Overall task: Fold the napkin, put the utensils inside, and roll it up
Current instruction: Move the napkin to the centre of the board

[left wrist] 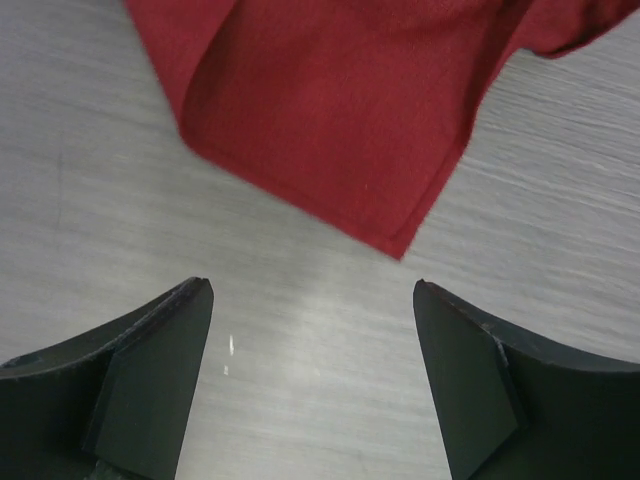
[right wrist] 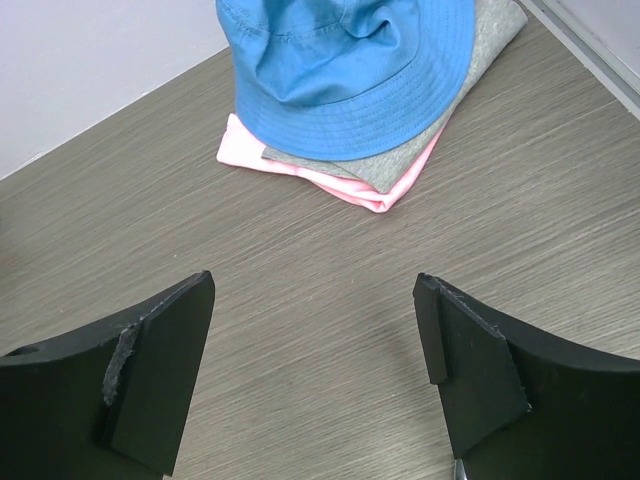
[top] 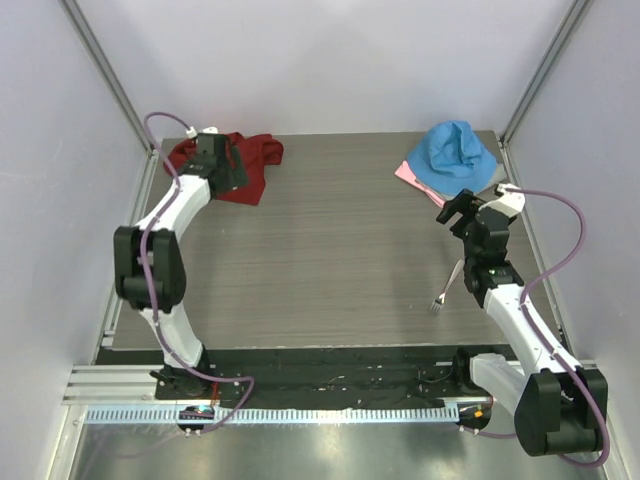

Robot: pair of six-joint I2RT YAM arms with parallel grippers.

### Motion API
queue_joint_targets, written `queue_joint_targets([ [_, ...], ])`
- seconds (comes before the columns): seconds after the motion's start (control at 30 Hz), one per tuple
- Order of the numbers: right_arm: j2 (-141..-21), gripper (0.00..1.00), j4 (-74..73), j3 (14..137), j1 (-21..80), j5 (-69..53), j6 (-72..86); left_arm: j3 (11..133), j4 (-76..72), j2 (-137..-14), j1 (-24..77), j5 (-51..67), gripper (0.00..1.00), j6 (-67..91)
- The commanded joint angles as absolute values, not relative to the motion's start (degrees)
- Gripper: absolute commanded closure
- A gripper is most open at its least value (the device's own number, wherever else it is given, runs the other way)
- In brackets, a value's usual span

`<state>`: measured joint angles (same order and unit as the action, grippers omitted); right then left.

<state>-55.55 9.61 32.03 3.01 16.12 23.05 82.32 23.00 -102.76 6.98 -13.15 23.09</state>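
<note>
The dark red napkin [top: 258, 160] lies crumpled at the far left of the table. My left gripper [top: 232, 170] hovers over it, open and empty. In the left wrist view a corner of the napkin [left wrist: 330, 120] lies just beyond the open gripper [left wrist: 310, 290], with bare table between the fingertips. The small silver fork [top: 447, 288] lies on the table at the right, beside my right arm. My right gripper [top: 455, 208] is open and empty beyond the fork, facing the cloth pile. The right wrist view shows only bare table between the open gripper [right wrist: 313, 282] fingers.
A bright blue hat [top: 455, 148] sits on a grey cloth [top: 490, 178] and a pale pink cloth [top: 408, 172] at the far right corner; the pile also shows in the right wrist view [right wrist: 340, 60]. Walls close in the table on the far side, left and right.
</note>
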Motion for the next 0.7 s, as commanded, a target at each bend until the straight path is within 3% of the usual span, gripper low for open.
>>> queue_joint_targets([
  [0.0, -56.07, 0.11, 10.28, 34.8, 3.16, 15.91, 22.76, 92.96, 27.42, -110.64, 7.47, -11.44, 0.16, 20.92],
  [0.47, -60.29, 0.11, 10.37, 36.39, 3.16, 12.92, 23.99, 110.38, 37.69, -129.46, 12.04, -9.67, 0.26, 18.37],
  [0.67, -60.64, 0.11, 10.46, 36.47, 3.16, 12.13, 24.26, 109.95, 38.59, -131.4, 12.04, -9.76, 0.3, 18.63],
])
